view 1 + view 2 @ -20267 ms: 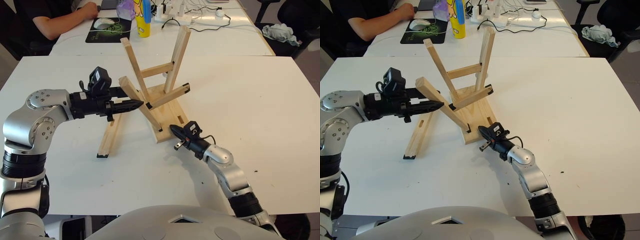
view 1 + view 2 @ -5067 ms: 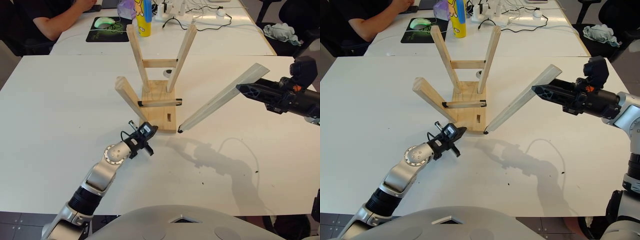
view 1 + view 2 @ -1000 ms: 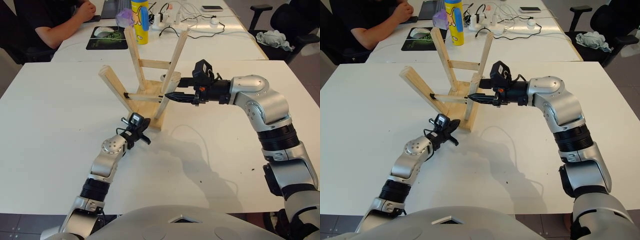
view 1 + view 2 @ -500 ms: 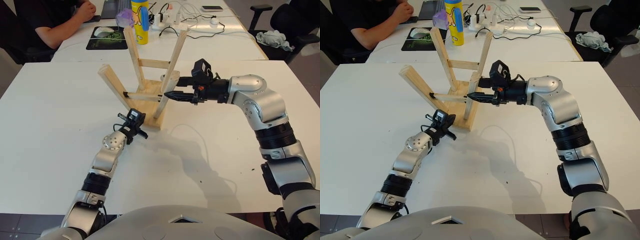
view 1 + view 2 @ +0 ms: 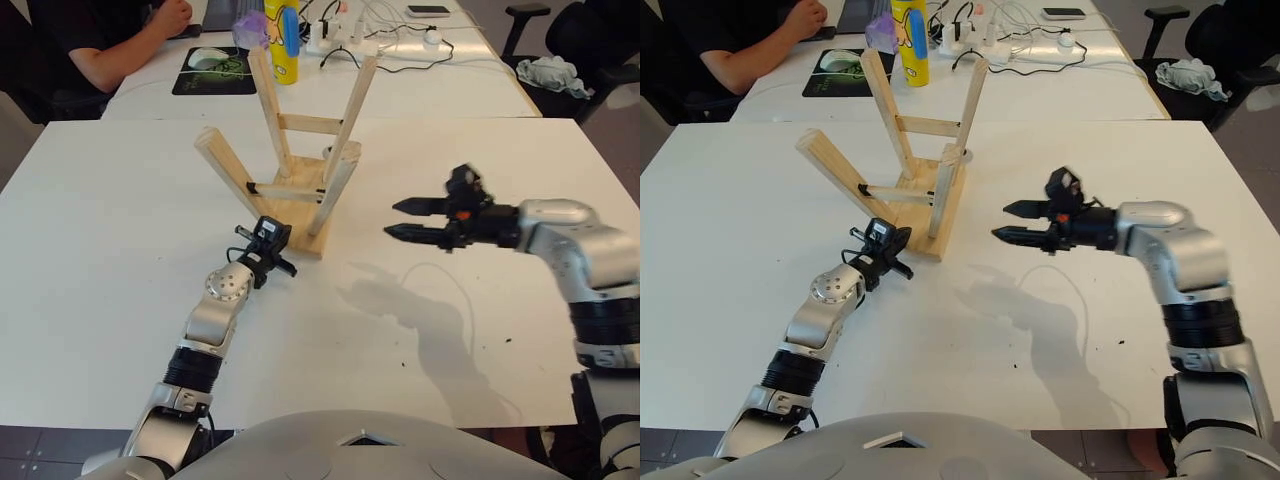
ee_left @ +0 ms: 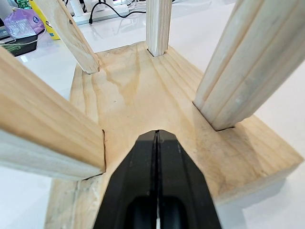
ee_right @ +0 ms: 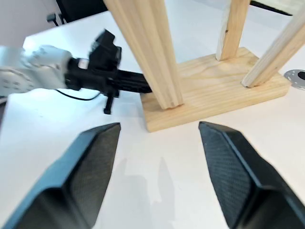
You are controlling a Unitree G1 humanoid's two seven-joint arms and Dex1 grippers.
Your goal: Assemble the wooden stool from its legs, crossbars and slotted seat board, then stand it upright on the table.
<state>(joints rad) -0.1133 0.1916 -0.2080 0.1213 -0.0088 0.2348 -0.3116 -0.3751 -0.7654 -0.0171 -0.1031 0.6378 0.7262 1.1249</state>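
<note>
Stool [image 5: 300, 190] stands inverted mid-table, seat board [image 6: 128, 95] down, four legs up. Left gripper [image 6: 157, 138], fingers pressed together and empty, sits at the board's near edge. Right gripper [image 5: 390, 218] hovers nearby, spread wide and holding nothing. Assembly looks complete; the next move calls for gripping a leg and flipping the stool upright.

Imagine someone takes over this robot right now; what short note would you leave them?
Left gripper: shut, tip at the near edge of the seat board.
Right gripper: open, empty, in the air to the right of the stool.
Done: four legs and two crossbars are fitted; the stool sits upside down, board flat on the table.
Left: check the joints look seated, then turn it onto its legs.
</note>
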